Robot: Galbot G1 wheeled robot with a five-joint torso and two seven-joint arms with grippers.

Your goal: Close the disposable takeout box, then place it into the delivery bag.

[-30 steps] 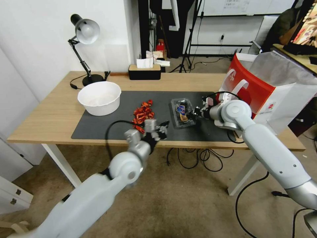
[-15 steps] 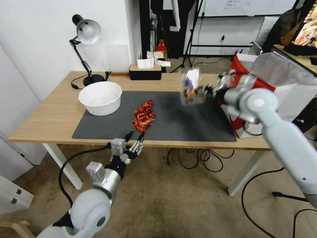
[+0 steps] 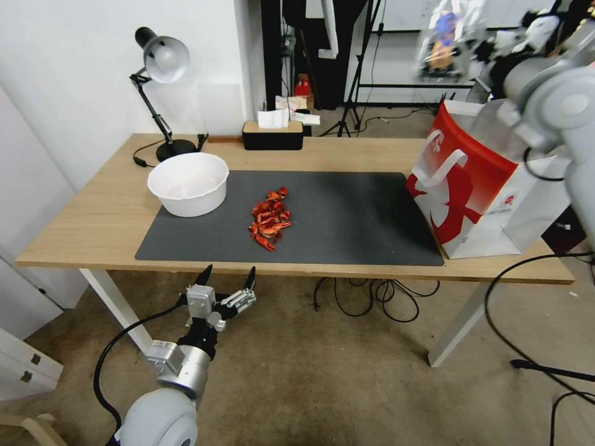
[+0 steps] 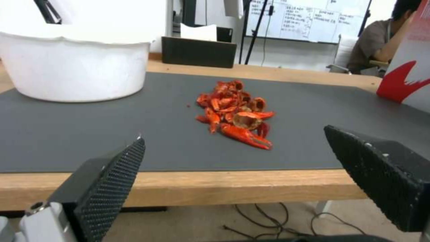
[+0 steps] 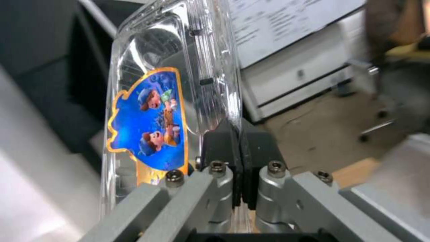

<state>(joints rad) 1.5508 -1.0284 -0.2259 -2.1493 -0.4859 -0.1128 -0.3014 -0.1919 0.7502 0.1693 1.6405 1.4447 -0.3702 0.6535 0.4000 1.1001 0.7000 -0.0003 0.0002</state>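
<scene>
Hard to make out: in the head view the disposable takeout box [image 3: 447, 38] is a blurred clear shape high in the air, above and behind the delivery bag [image 3: 477, 186]; its contents cannot be read there.
Cut off: the right arm leaves the head view at the right edge, and the bag's far side is partly behind that arm.
Right hand [image 5: 240, 134]: clenched on an edge of the box, black pads pressed together with the clear plastic rim between them.
Takeout box close up [image 5: 170, 111]: shut, held upright on edge, a blue-and-orange cartoon label on its clear wall; what lies inside is too unclear to tell.
Delivery bag: stands upright on the right end of the desk [image 3: 93, 223], mouth open, white strap handle against the red face, touching the right edge of the black mat [image 3: 347, 217].
Left hand [image 3: 226, 282]: released, fingers spread wide, holding nothing, just off the desk's near edge and in front of the mat.
Left fingers [image 4: 112, 174]: two black textured pads well apart, pointing toward the red shell pieces [image 4: 235, 112] piled on the mat.
White bowl [image 3: 187, 183]: on the mat's left corner, well apart from both hands.
</scene>
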